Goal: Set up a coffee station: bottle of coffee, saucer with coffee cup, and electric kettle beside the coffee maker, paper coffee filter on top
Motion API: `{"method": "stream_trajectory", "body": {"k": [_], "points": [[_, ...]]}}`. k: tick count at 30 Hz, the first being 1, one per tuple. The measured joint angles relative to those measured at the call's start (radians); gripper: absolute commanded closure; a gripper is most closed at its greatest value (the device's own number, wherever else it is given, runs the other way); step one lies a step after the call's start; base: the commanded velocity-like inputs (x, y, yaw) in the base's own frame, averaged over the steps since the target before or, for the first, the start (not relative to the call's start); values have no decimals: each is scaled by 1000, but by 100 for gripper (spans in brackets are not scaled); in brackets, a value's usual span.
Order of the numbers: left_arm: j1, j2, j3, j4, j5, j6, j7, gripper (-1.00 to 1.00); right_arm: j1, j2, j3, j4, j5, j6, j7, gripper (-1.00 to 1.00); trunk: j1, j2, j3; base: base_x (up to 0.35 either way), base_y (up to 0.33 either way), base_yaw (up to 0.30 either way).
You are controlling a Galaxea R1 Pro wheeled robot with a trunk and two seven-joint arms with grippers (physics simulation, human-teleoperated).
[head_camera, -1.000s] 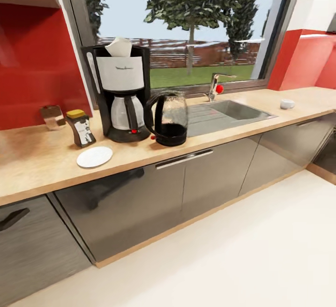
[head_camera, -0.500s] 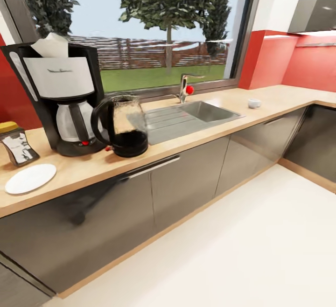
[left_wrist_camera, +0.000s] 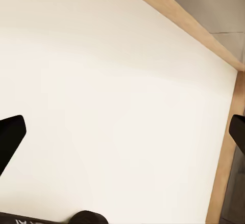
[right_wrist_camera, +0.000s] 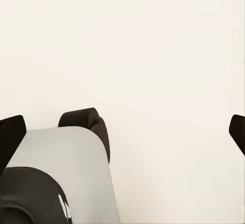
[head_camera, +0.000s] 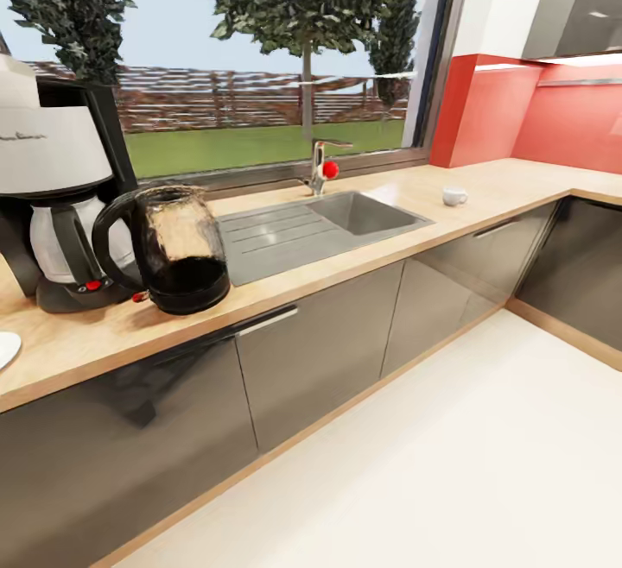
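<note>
On the kitchen countertop (head_camera: 363, 257) the coffee maker (head_camera: 52, 205) stands at the far left, cut by the picture's edge, with the white paper coffee filter (head_camera: 12, 80) on its top. The electric kettle (head_camera: 177, 249) stands right beside it. Only a sliver of the saucer (head_camera: 5, 349) shows at the left edge. The coffee cup (head_camera: 453, 196) sits far off to the right, past the sink. The bottle of coffee and the kitchen shelf are out of view. My left gripper (left_wrist_camera: 122, 132) and right gripper (right_wrist_camera: 122, 132) hang open over the cream floor, holding nothing.
A steel sink (head_camera: 320, 227) with a red-knobbed faucet (head_camera: 321, 167) lies between kettle and cup. Grey cabinet fronts (head_camera: 320, 352) run below, turning a corner at the right. Cream floor (head_camera: 449, 464) lies open before them. Part of my own base (right_wrist_camera: 56, 178) shows in the right wrist view.
The head view has swung right and closer: the coffee jar has left the picture, the saucer is nearly out, and the cup and right corner came nearer. Nothing on the counter moved.
</note>
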Motion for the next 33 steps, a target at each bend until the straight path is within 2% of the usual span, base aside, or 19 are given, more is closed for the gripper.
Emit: {"method": "stream_trajectory", "body": {"k": [6, 24, 33], "points": [[0, 0, 0, 0, 0, 0, 0, -100, 0, 0, 0, 0, 0, 1, 0, -100, 0, 0, 0, 213, -242, -102], [0, 0, 0, 0, 0, 0, 0, -100, 0, 0, 0, 0, 0, 1, 0, -100, 0, 0, 0, 213, -242, -240], [0, 0, 0, 0, 0, 0, 0, -100, 0, 0, 0, 1, 0, 0, 0, -100, 0, 0, 0, 213, -243, -66]]}}
